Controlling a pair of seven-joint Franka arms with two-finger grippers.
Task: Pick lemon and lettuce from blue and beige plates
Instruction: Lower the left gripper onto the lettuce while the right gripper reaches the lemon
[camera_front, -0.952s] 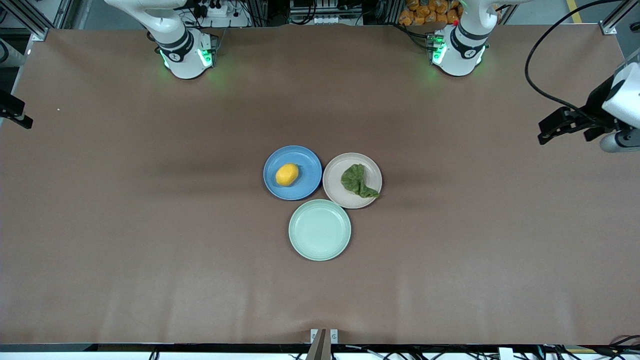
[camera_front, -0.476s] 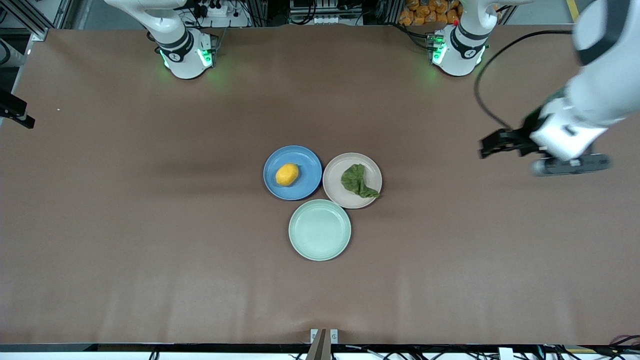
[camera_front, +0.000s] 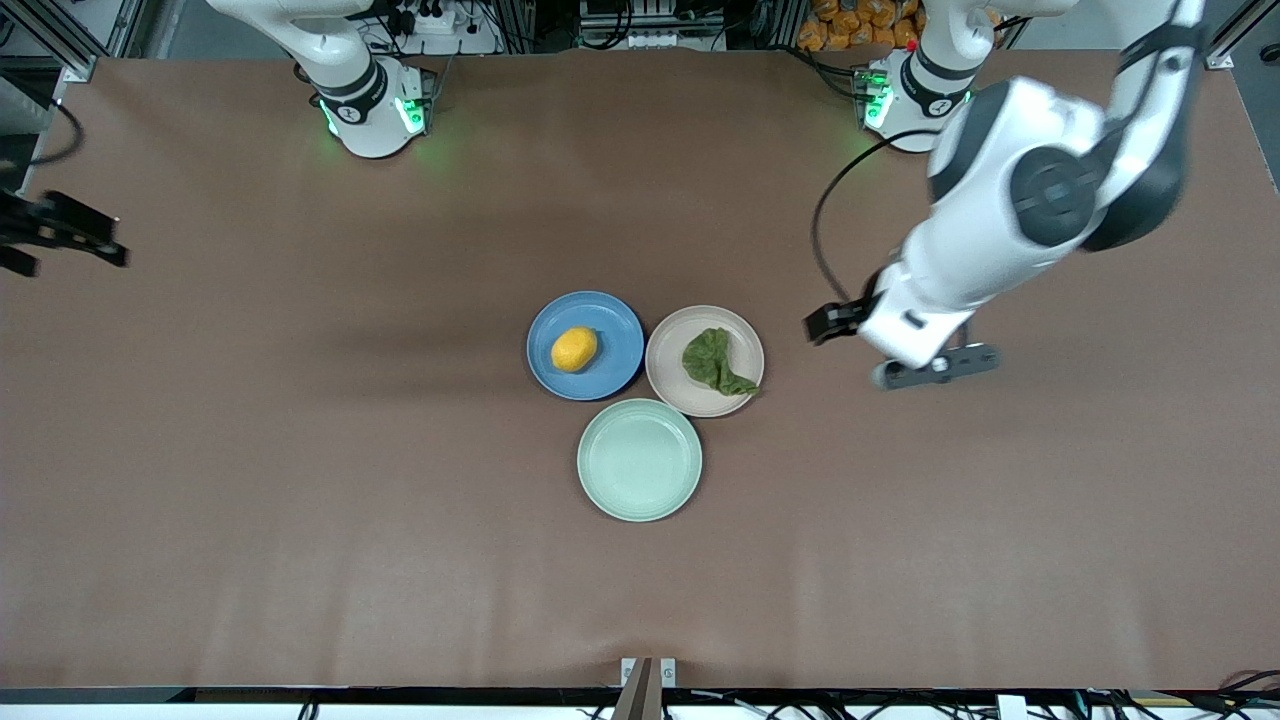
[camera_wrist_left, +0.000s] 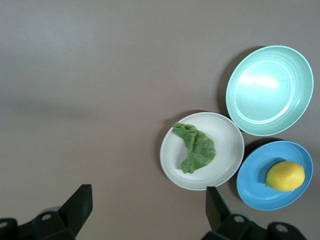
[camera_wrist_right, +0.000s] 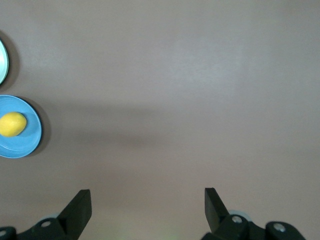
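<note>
The lemon (camera_front: 574, 349) lies on the blue plate (camera_front: 612, 326). The lettuce (camera_front: 716, 362) lies on the beige plate (camera_front: 672, 372) beside it. My left gripper (camera_front: 830, 322) is open and empty over the bare table, toward the left arm's end from the beige plate. The left wrist view shows the left gripper (camera_wrist_left: 147, 199), the lettuce (camera_wrist_left: 196, 147), the beige plate (camera_wrist_left: 226, 165), the lemon (camera_wrist_left: 285, 176) and the blue plate (camera_wrist_left: 252, 187). My right gripper (camera_front: 70, 236) is open and empty over the table's edge at the right arm's end. The right wrist view shows the right gripper (camera_wrist_right: 147, 200), the lemon (camera_wrist_right: 12, 124) and the blue plate (camera_wrist_right: 27, 145).
An empty pale mint green plate (camera_front: 639, 459) touches both plates, nearer to the front camera; it also shows in the left wrist view (camera_wrist_left: 270, 90). The brown table (camera_front: 300, 450) is bare around the three plates.
My left arm has swung in from the table's end toward the beige plate. My right gripper has moved a little inward from the table's edge.
</note>
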